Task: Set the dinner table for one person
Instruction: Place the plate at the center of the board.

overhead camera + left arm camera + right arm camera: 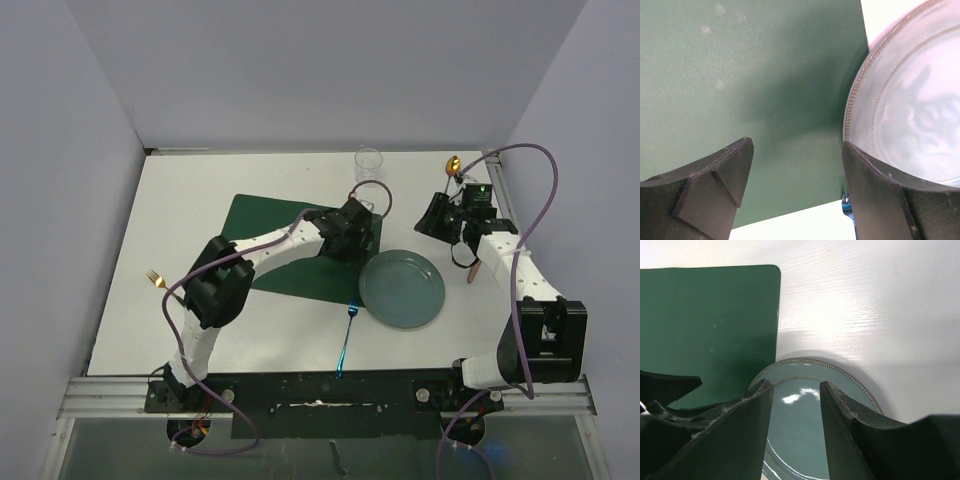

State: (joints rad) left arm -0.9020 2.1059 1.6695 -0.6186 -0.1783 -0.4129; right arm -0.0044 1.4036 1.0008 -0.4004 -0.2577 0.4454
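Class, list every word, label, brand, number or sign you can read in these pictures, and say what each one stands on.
None: no text can be read in any view.
The placemat, the plate, the glass and the table show no print or label.

Dinner table [180, 200]: placemat [270, 240], plate [402, 288], glass [368, 163]

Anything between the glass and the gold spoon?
No. The top view shows only bare table between glass and spoon.
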